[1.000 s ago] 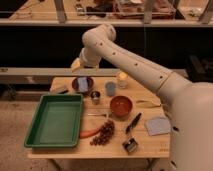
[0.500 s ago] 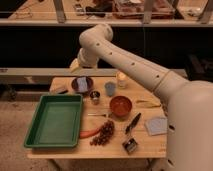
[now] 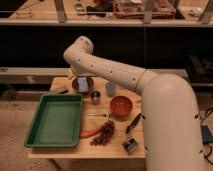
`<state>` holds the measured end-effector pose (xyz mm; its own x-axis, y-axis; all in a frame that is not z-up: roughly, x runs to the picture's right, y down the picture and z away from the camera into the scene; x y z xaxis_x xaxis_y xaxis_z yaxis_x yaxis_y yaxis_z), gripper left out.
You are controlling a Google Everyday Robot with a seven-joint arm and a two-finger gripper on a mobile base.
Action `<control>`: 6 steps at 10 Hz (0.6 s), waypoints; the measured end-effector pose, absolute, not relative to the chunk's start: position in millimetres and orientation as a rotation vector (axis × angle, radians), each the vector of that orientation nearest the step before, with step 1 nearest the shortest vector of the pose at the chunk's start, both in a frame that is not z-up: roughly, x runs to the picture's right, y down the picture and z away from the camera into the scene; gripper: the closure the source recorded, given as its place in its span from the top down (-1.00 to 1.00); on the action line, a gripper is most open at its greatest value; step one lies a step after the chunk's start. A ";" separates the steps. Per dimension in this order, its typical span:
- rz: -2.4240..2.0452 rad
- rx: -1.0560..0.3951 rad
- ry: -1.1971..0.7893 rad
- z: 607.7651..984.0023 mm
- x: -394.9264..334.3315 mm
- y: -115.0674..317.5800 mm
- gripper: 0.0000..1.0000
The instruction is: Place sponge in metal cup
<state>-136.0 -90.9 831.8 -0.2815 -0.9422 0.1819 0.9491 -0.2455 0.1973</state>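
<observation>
The sponge (image 3: pixel 83 84), a small pale blue-grey block, lies in a dark maroon dish (image 3: pixel 91 82) at the back of the wooden table. My gripper (image 3: pixel 79 79) hangs from the bent white arm right above the sponge, at its left edge. It is open, and nothing hangs in it. The metal cup (image 3: pixel 95 96), small and shiny, stands just right of and in front of the dish. It is a short way from the gripper.
A light blue plastic cup (image 3: pixel 110 89) stands right of the metal cup, with an orange bowl (image 3: pixel 121 106) in front of it. A green tray (image 3: pixel 55 120) fills the left. Grapes (image 3: pixel 104 134), a red-orange vegetable (image 3: pixel 88 133), a black-handled tool (image 3: pixel 134 122) and a metal clip (image 3: pixel 130 146) lie near the front.
The arm's elbow has swung left and down, bringing the gripper lower over the maroon dish. The sponge and the cup have stayed where they were.
</observation>
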 end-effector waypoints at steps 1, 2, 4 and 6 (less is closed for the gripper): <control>-1.837 -0.031 -0.297 847.9 -140.2 -84.5 0.49; -1.839 -0.023 -0.283 869.1 -148.9 -76.0 0.49; -1.836 -0.021 -0.260 899.7 -152.0 -71.5 0.49; -1.831 -0.017 -0.260 920.5 -160.3 -70.0 0.49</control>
<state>-160.3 -70.0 920.5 -0.2745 -0.9503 0.1467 0.9536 -0.2494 0.1684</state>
